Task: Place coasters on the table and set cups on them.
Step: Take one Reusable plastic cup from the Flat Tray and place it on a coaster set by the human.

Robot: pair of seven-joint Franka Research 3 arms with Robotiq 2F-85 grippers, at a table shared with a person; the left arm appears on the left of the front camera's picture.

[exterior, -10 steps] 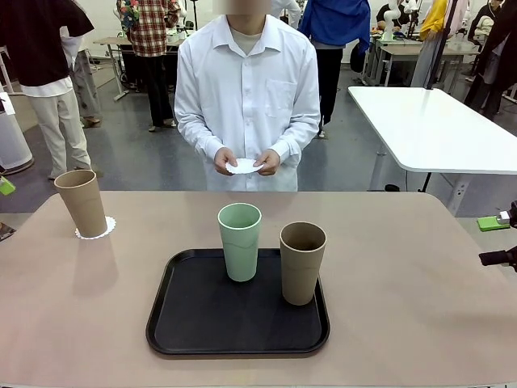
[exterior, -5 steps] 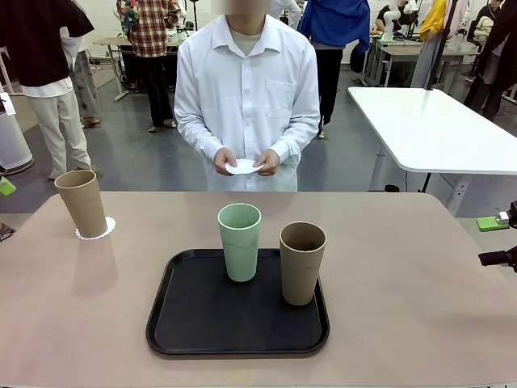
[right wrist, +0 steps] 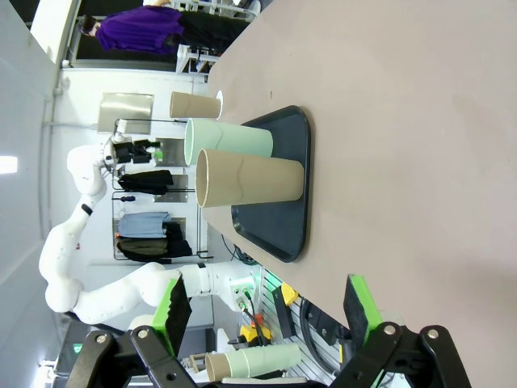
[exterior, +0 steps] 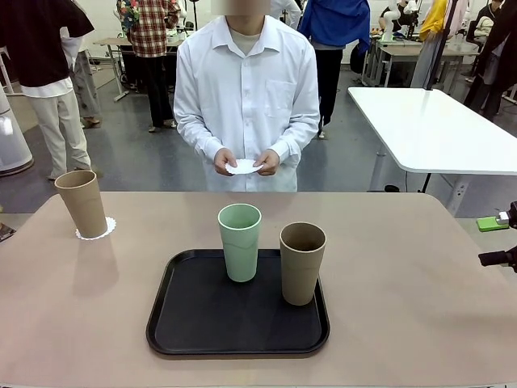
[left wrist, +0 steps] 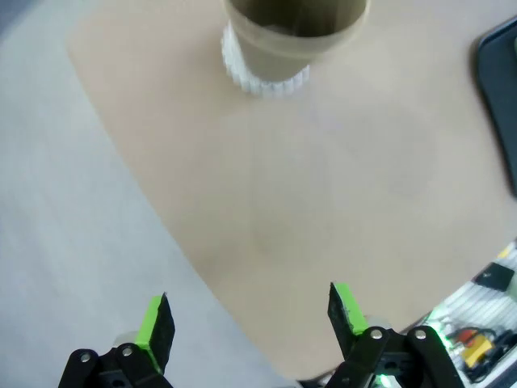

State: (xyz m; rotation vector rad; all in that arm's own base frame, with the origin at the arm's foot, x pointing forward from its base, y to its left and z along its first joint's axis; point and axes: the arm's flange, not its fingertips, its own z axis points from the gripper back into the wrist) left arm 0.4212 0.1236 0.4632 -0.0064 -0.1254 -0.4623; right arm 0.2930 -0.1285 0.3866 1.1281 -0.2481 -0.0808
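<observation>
One tan-brown cup [exterior: 81,202] stands on a lacy white coaster [exterior: 96,229] at the far left of the beige table [exterior: 404,283]. On the black tray [exterior: 194,323] the mint green cup [exterior: 240,241] and the other tan cup [exterior: 302,262] stand upright. The person at the far side holds another white coaster [exterior: 244,166] in both hands. My left gripper [left wrist: 250,315] is open above the table's edge, short of the tan cup [left wrist: 295,28] on its coaster [left wrist: 262,77]. My right gripper [right wrist: 266,311] is open, off to the side of the tray [right wrist: 279,186], with the cups [right wrist: 246,178] farther off.
A white-topped table [exterior: 436,129] stands beyond the far right corner. Part of my right arm [exterior: 501,255] shows at the right edge of the front view. Other people stand in the background. Bare tabletop lies to the tray's left and right.
A green tip at the far left edge of the front view has gone from sight. Cups, tray and the person's hands have not moved.
</observation>
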